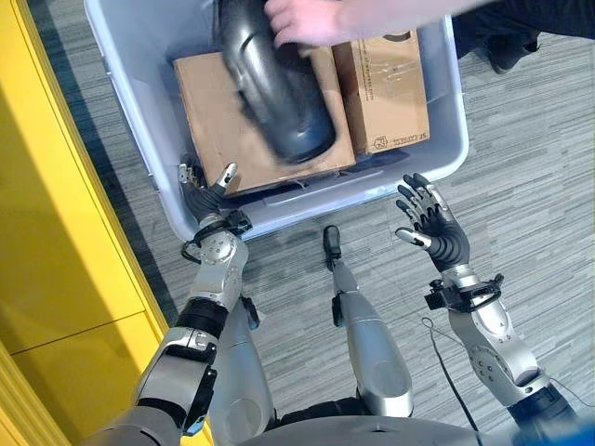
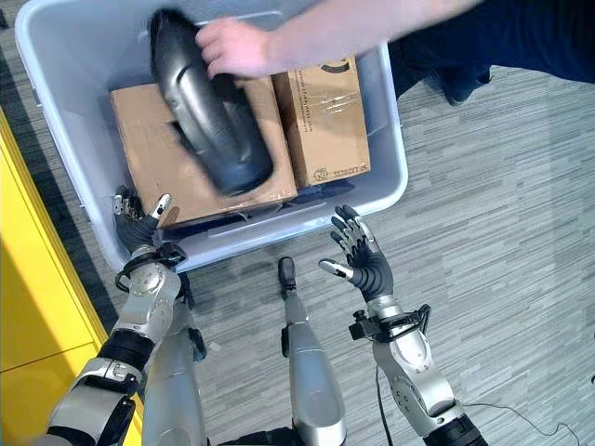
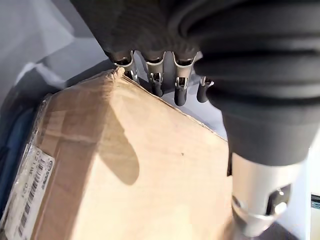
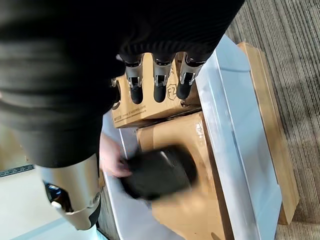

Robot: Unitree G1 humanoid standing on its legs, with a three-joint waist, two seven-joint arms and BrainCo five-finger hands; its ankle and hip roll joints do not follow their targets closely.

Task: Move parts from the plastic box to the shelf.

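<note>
Inside the pale grey plastic box, a smooth-walled tub with rounded corners, lie two cardboard cartons: a wide flat carton of matt brown board on the left-arm side and a narrower printed carton beside it, touching along their long edges. Above the wide carton a person's hand grips a dark part, a long, curved, glossy black shell, rounded at its lower end, held tilted across the carton's top. It looks like moulded plastic, though its blurred surface leaves that uncertain.

The left hand sits at the box's near wall by the wide carton's corner, fingers spread and fairly straight, holding nothing. The left wrist view adds what the head views lack: the dark fingertips line up just along the carton's edge, and a barcode label shows on the carton's side wall, with the box's pale inner wall beyond.

The right hand hovers outside the box, just off its near corner, over grey wood-grain flooring, fingers splayed and empty. Its wrist view looks over the box from above, showing the part held above the wide carton in the person's hand, and a second brown board lying on the floor along the box's outer wall
</note>
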